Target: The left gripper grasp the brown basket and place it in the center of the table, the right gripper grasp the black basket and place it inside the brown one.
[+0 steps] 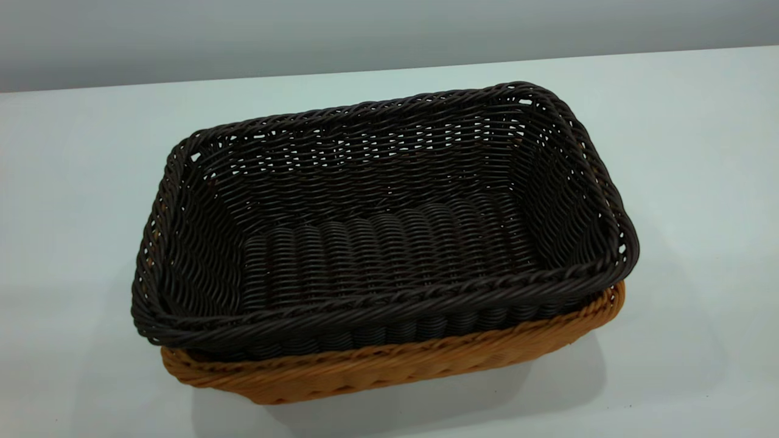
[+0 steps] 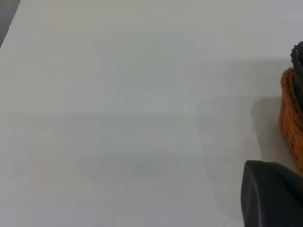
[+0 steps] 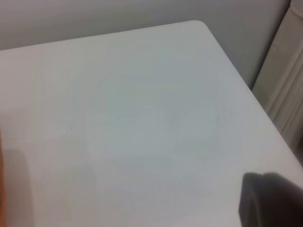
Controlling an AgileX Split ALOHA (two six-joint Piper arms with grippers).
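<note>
The black basket (image 1: 389, 213) sits nested inside the brown basket (image 1: 389, 365) in the middle of the white table (image 1: 700, 152). Only the brown basket's lower wall and rim show beneath it. Neither gripper is in the exterior view. In the left wrist view a black part of my left gripper (image 2: 272, 196) shows at the frame edge, apart from the brown basket's end (image 2: 289, 113), with the black basket's rim (image 2: 298, 59) above it. In the right wrist view a black part of my right gripper (image 3: 272, 201) hangs over bare table (image 3: 142, 118), holding nothing visible.
The table's rounded far corner (image 3: 199, 23) and its side edge show in the right wrist view, with a pale wall panel (image 3: 286, 80) beyond. A grey wall (image 1: 365, 30) runs behind the table. Bare tabletop surrounds the baskets.
</note>
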